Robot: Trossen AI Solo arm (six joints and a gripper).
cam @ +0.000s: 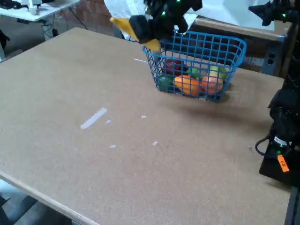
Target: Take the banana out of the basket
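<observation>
Wrist view only; single arm at upper centre, dark hand (144, 32) just outside the left rim of the basket (234, 47). Banana (123, 26) held aloft in that hand; yellow body projecting up-left of the dark fingers, a second yellow end showing below them near the basket's corner; clear of the basket interior, above the tabletop (140, 154), not touching it. Hand pressed in on the banana about mid-length; exact finger contact blurred, not resolved.

Basket standing on the tabletop toward the far right; still containing an orange fruit (187, 85), a yellow-green fruit (216, 72), green pieces and something red behind the wire; none disturbed as far as visible.

Judged handling: toy banana likely light and rigid, smooth-skinned, so prone to swivelling about a narrow pinch; curved form favours a hold across the thick middle, as now, rather than near a tapering tip. Judged progress: removal essentially achieved; set-down on bare tabletop outstanding. Risk: lower tip snagging the rim if lowered too close.
</observation>
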